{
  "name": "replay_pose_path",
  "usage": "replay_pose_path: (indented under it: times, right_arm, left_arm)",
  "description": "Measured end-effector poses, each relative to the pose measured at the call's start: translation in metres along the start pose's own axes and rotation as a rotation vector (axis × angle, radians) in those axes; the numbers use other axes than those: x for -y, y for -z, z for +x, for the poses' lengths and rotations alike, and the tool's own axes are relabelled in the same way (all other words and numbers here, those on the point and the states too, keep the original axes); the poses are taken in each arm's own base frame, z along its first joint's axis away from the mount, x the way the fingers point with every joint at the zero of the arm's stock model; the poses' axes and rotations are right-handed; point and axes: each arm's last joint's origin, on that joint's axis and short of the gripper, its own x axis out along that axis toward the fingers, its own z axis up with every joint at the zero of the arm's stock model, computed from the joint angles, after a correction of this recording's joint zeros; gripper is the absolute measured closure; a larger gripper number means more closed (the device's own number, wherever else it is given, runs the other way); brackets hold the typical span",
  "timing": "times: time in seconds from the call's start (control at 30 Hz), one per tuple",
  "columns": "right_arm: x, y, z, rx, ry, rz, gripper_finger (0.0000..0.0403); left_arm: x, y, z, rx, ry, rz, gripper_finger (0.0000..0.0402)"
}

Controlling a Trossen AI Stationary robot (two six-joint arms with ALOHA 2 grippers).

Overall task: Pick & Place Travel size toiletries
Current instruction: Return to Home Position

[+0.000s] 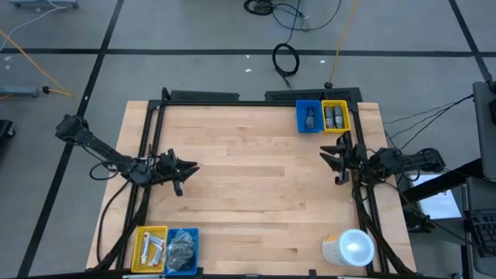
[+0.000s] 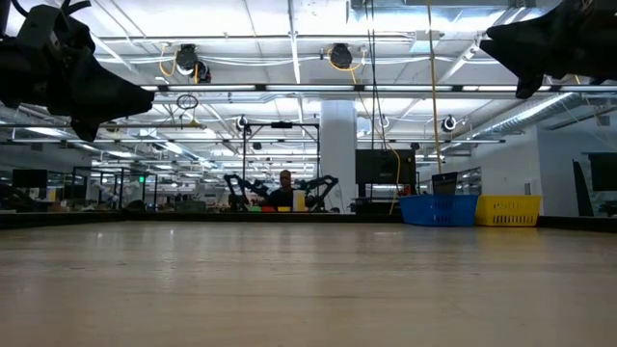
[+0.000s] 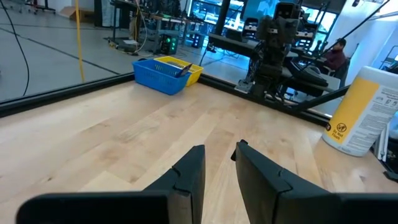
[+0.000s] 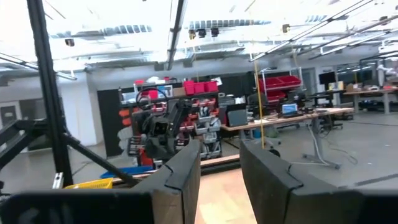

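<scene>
This is a big open robotics lab, much like a workshop hall. Lights (image 4: pixel 112 31) and pipes (image 2: pixel 289 89) hang from a bare ceiling (image 2: pixel 289 29), red bins (image 4: pixel 278 82) fill shelves (image 4: pixel 205 93), and cables (image 1: pixel 285 59) trail over the grey floor (image 1: pixel 194 31).

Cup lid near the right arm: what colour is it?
White; the lid shows best in the high view.
</scene>
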Motion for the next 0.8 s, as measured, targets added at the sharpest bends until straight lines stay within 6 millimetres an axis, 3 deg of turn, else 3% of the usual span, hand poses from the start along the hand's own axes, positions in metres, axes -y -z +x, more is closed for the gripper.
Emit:
replay_pose_path:
  times: [0.8]
  right_arm:
    - [0.001,0.0002,0.0004,0.0,0.012,-0.005,0.0298]
  left_arm:
    - [0.0,0.0,0.0,0.0,0.0,-0.001,0.0314]
